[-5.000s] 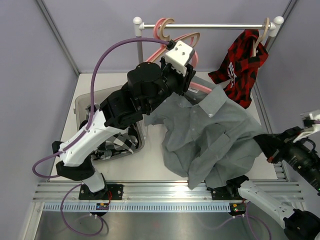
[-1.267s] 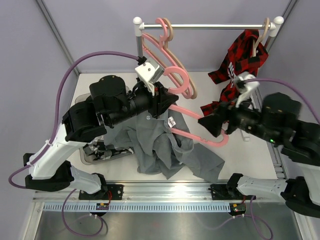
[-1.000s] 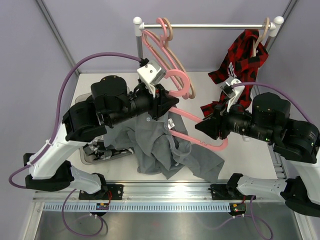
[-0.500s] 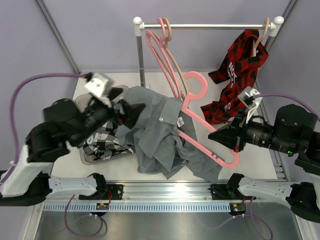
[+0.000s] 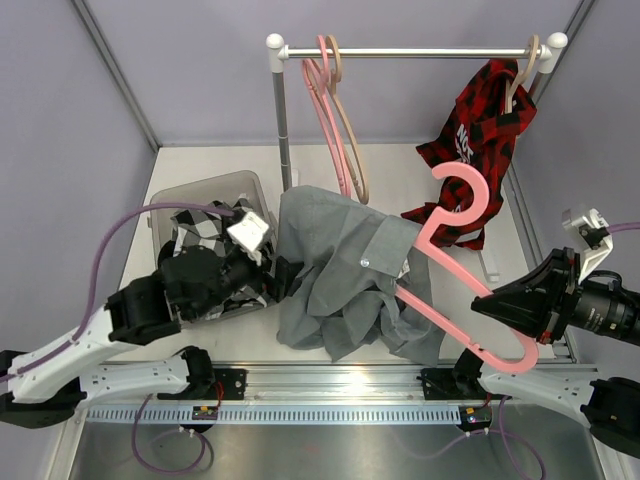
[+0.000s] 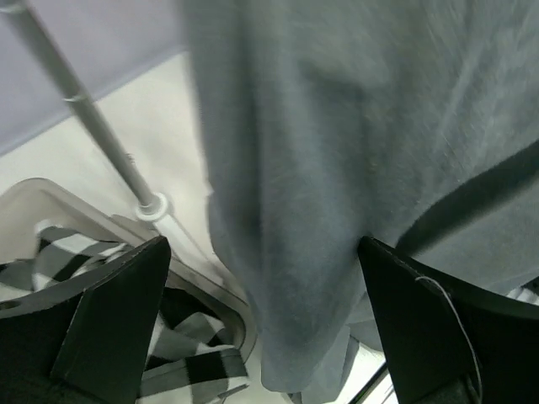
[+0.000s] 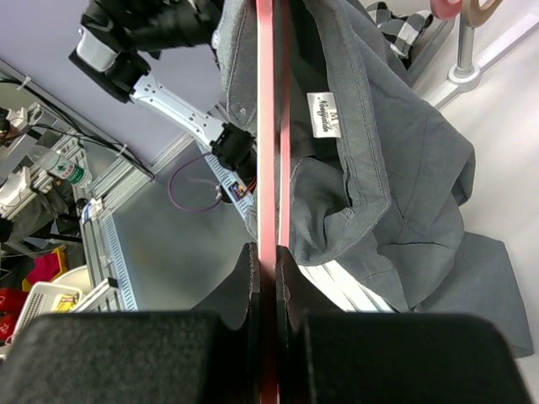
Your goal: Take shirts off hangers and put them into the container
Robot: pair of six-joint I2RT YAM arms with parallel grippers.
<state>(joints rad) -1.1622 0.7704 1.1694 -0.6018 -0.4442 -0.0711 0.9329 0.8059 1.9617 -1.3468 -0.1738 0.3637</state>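
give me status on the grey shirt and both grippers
Left gripper open, at the grey shirt. Right gripper shut on pink hanger. Shirt hanging beside container, not in. Hanger lies across its collar.

Soft overhead light makes the table (image 5: 400, 170) bright, with glare on the aluminium base rail (image 5: 350, 380) up front. The left wrist view is smeared across the grey shirt (image 6: 337, 168); the right fingers (image 7: 238, 290) around the pink hanger (image 7: 266, 126) are out of focus.
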